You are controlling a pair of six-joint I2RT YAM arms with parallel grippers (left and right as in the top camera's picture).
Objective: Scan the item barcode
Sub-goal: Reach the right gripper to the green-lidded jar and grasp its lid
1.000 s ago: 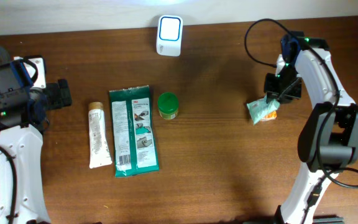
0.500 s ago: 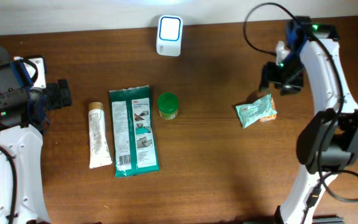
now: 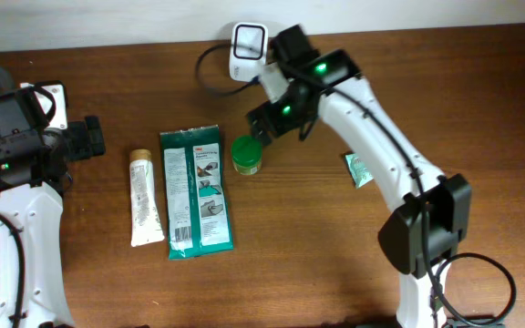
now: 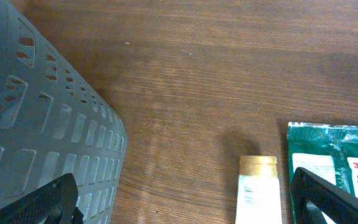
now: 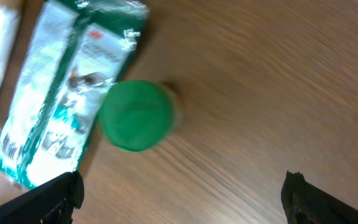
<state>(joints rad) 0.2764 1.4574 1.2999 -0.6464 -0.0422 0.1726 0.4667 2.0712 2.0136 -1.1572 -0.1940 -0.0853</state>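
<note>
Green jar [image 3: 246,155] — seemingly upright, long axis vertical.

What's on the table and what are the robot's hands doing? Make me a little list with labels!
Scanner: white, at the table's far edge
Green jar: upright, beside the glove packet
Tube: lying on the packet's other side
Small pouch: partly hidden by the right arm
Right gripper: open, empty, close to the jar
Left gripper: open, empty, near the basket
</note>
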